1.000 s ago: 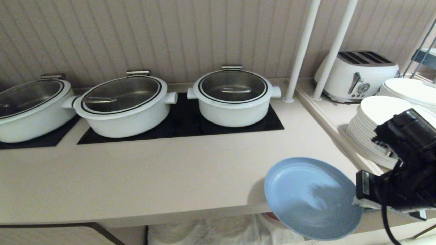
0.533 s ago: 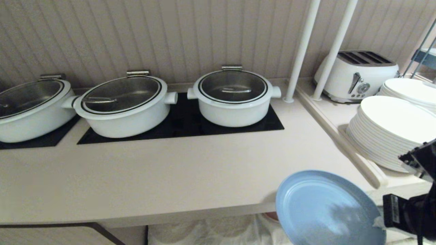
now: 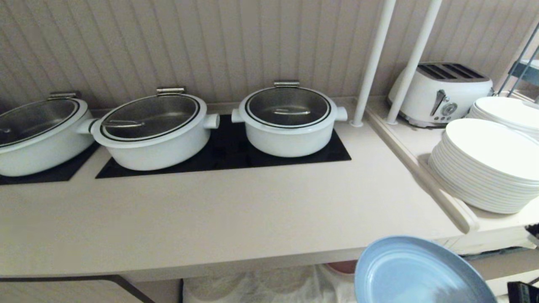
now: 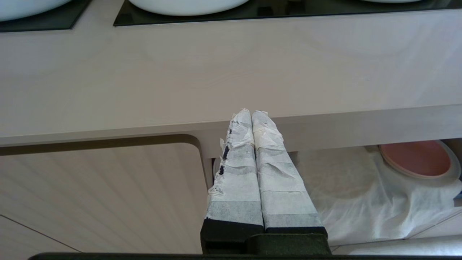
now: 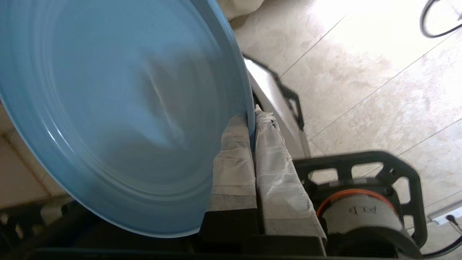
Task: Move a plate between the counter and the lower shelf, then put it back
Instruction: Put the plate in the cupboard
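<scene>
A: Plate (image 3: 421,273), matte light blue, round with a low raised rim and faint rings, held out in front of the bench's (image 3: 210,219) thick front edge, below its top and tilted.

B: What has it?

A: The right claw (image 5: 251,119). Its 2 fingers (image 5: 274,159), wrapped in wrinkled white tape, are pinched together on the plate's rim, 1 on each face.

B: And the left claw (image 4: 251,112)?

A: Parked low in front of the bench edge, its taped fingers pressed together on nothing.

B: What is under there?

A: The lower shelf (image 4: 346,187), a recess lined with a crumpled white cloth that bulges over round shapes. A pink plate (image 4: 415,158) sits on the cloth at the far right of it.

B: On top?

A: The bench is smooth pale beige with black glass hob panels (image 3: 269,155). 3 white pots (image 3: 288,120) with glass lids and steel handles stand on them. To the right, past 2 white poles (image 3: 372,63), a side ledge carries a glossy white toaster (image 3: 442,94) and stacks of larger white plates (image 3: 484,168).
</scene>
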